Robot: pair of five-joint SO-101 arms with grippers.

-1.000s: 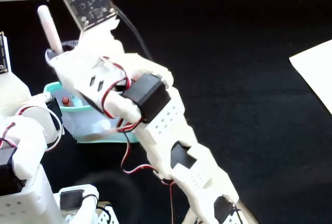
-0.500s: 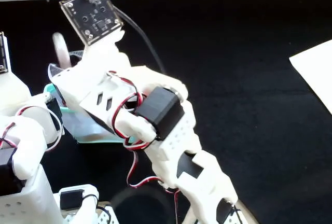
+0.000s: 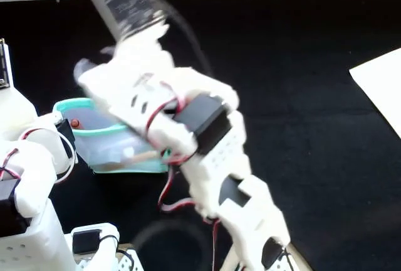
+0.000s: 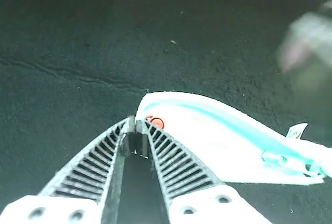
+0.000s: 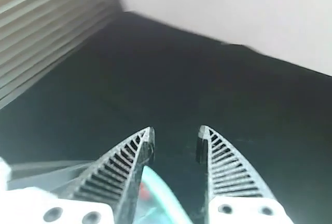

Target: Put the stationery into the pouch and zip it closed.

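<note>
Pouch pinched by left hand, spread right hand above, paper well apart.

Translucent pale pouch with a teal rim, lying on the black table, its mouth open upward. A small red dot sits near one end. Inside lies a slim, pale piece of stationery, slightly tilted.

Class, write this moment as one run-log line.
left hand: shut on teal-rimmed white pouch | right hand: open, empty, above pouch
</note>
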